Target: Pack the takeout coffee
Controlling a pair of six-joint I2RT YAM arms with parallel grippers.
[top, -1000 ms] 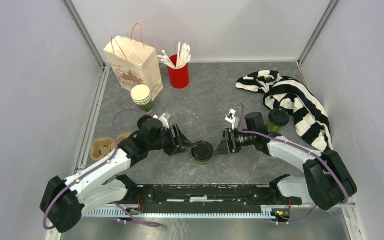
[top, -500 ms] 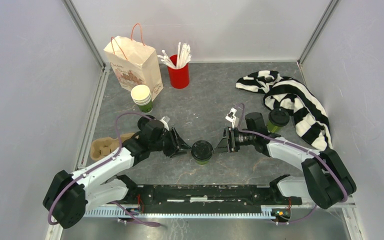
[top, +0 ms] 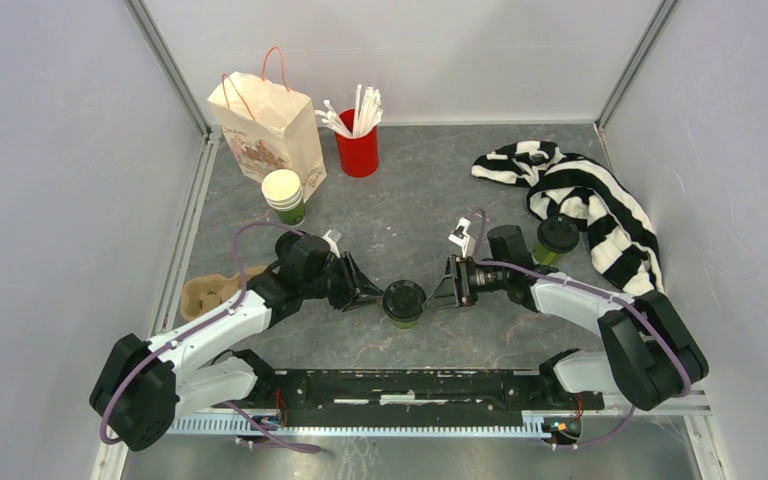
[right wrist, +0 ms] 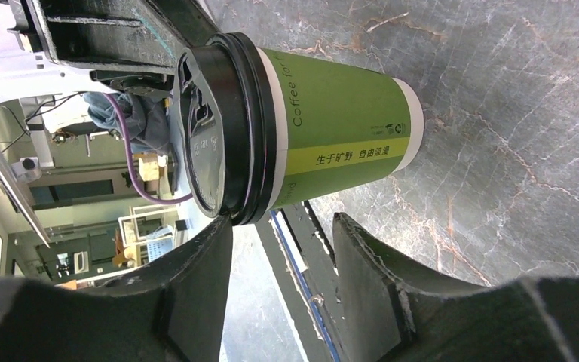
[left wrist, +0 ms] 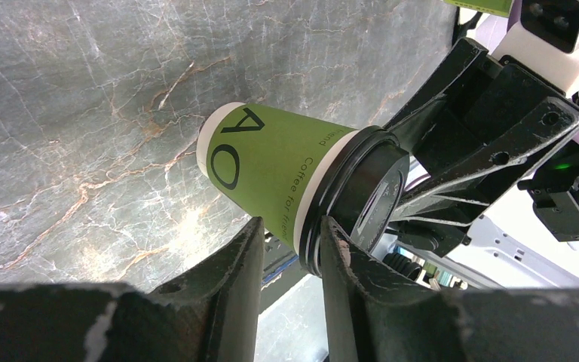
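Both hands have closed in on the lidded cup (top: 403,302) by the bench (top: 410,200) near edge: left hand (top: 372,296) narrowed at its lid (left wrist: 362,196), right hand (top: 438,293) half open beside it, whether either grips I cannot tell, so squeeze the wall gently and keep it upright.

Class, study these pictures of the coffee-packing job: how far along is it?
Done: nothing packed; both lidded cups stand on the table. In hand: the centre cup sits between the left gripper and right gripper, fingers level with its lid; a grip cannot be confirmed. Left: that cup and the second cup, beside the striped cloth, presumably go into the pulp carrier or paper bag.
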